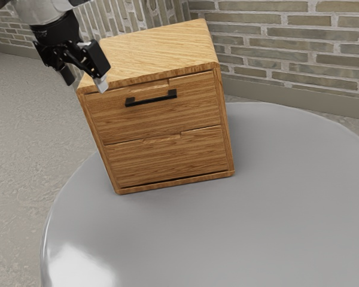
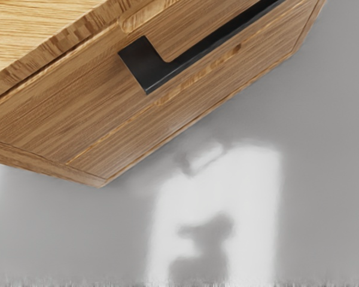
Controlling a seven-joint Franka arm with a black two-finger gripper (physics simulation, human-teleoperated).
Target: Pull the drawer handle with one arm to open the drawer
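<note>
Black bar drawer handle [image 1: 151,98]: set level across the top drawer front [image 1: 155,119] of the oak-grain wooden two-drawer cabinet [image 1: 161,51], which stands on the round grey counter [image 1: 269,215]. The drawer looks flush with the frame, so not yet open.
End effector [image 1: 85,82]: black, two-fingered, fingers apart and holding nothing. It hangs off the cabinet's upper corner on the exterior view's left, clear of the handle.
Wrist view: one end of the handle [image 2: 185,58] lies ahead of the hand.
Step in hand: reaching in and lining up on the handle.
Doing it well: centre on the bar's middle with one finger above and one below, then close firmly. Pull straight out along the drawer's travel — a slanted or off-centre pull could drag the cabinet across the counter.
</note>
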